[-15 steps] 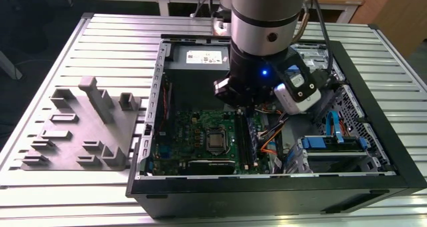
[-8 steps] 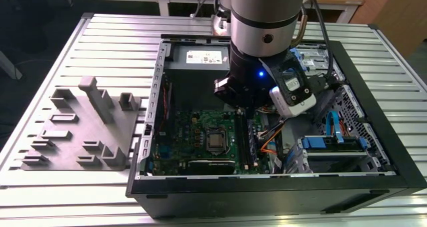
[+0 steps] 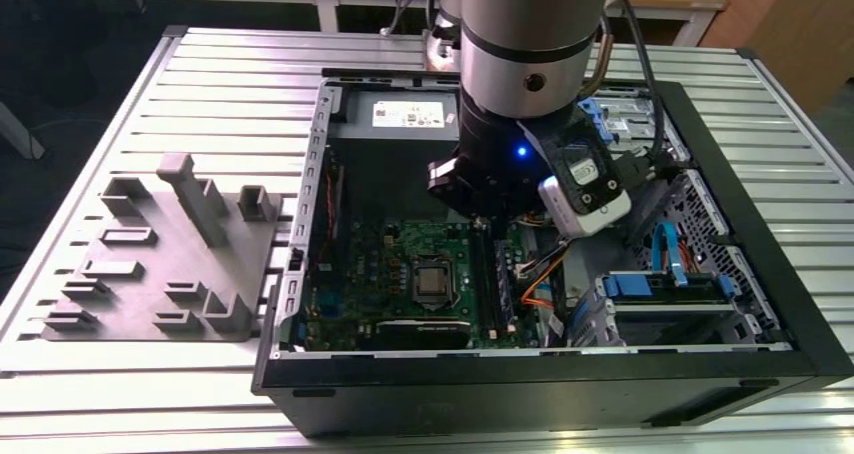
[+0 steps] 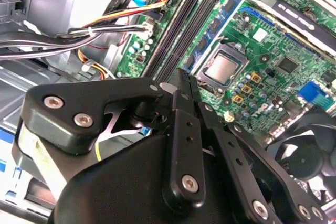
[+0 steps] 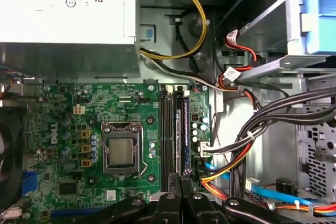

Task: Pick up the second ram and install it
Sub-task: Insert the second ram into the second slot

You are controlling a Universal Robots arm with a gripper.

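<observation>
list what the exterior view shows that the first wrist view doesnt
Exterior view's own: the grey plastic tray of upright blocks on the ribbed metal table, plus the outer walls of the black computer case. First wrist view's own: the gripper shut on the thin dark second ram, and a looping yellow cable. Shared: the green motherboard with its square metal processor socket.

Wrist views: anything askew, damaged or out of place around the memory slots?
Nothing stands out. The gripper is closed on a thin dark stick, apparently the second ram, in line with the black slots of the motherboard. The slots run straight and parallel, and the cables lie beside the board, off them.
</observation>
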